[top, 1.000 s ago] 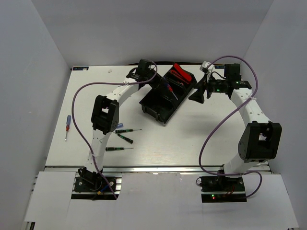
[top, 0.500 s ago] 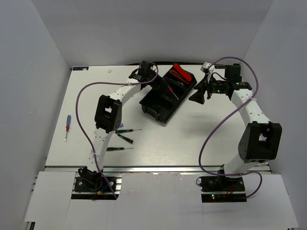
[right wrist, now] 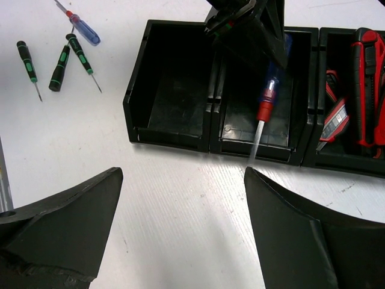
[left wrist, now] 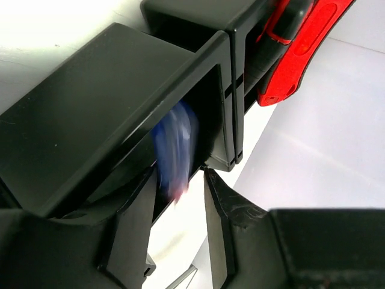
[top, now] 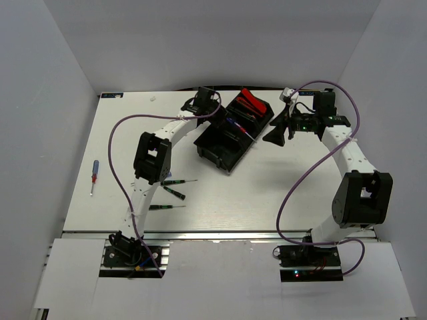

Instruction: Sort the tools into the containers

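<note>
The long black tray (top: 213, 155) lies slanted at the back middle. My left gripper (top: 222, 115) hangs over its middle compartment (right wrist: 240, 114), fingers (left wrist: 219, 208) apart. A blue-red screwdriver (right wrist: 265, 102) is blurred just below them, shaft pointing down over the compartment's near wall. It shows as a blue smear (left wrist: 175, 143) in the left wrist view. The far compartment holds red-and-black utility knives (right wrist: 367, 78). The nearest compartment (right wrist: 174, 78) looks empty. My right gripper (top: 274, 134) is open and empty over bare table right of the tray (right wrist: 174, 139).
Three black-green screwdrivers (top: 175, 192) lie on the table by the left arm, also in the right wrist view (right wrist: 60, 66). Another blue-red screwdriver (top: 94, 175) lies near the left wall. Grey walls close in the table on three sides.
My left gripper has dipped slightly over the tray. The blue-red screwdriver, held slanted before, now blurs and drops out of the fingers toward the middle compartment. The right arm stays still.
</note>
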`<state>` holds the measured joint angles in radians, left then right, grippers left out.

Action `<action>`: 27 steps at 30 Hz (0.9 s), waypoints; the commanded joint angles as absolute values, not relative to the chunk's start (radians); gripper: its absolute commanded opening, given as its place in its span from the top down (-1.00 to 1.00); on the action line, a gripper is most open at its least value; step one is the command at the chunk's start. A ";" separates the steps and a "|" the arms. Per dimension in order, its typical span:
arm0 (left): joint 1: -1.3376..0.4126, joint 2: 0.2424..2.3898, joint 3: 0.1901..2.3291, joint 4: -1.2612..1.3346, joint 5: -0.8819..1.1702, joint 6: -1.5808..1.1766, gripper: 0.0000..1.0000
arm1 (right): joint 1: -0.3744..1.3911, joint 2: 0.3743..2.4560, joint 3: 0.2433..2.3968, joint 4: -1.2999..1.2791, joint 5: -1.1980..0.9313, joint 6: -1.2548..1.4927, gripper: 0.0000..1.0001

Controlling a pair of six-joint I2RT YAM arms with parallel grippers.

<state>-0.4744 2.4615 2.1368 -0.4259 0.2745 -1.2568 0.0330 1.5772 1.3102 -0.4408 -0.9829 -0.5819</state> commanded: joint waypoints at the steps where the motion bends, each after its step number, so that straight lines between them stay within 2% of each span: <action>1: -0.480 2.419 2.178 -0.420 0.287 -1.253 0.04 | 0.026 1.536 1.295 -0.417 -1.011 -0.577 -0.77; 9: -0.483 2.389 2.203 -0.419 0.279 -1.249 0.02 | 0.025 1.531 1.292 -0.420 -1.014 -0.581 -0.77; 14: -0.482 2.315 2.206 -0.420 0.236 -1.120 0.03 | 0.026 1.537 1.315 -0.492 -1.061 -0.643 -0.79; 16: -0.477 2.241 2.165 -0.422 0.215 -1.016 0.03 | 0.035 1.563 1.357 -0.563 -1.118 -0.747 -0.79; 19: -0.457 2.095 2.025 -0.407 0.187 -0.858 0.00 | 0.087 1.617 1.446 -0.789 -1.141 -0.983 -0.79; 21: -0.430 2.007 1.938 -0.400 0.164 -0.743 -0.11 | 0.154 1.643 1.486 -0.941 -1.120 -1.099 -0.79; 24: -0.364 1.814 1.666 -0.391 0.157 -0.663 -0.31 | 0.266 1.683 1.523 -1.003 -1.060 -1.238 -0.79; 27: -0.263 1.605 1.493 -0.388 0.161 -0.647 -0.43 | 0.397 1.726 1.555 -0.993 -0.976 -1.295 -0.79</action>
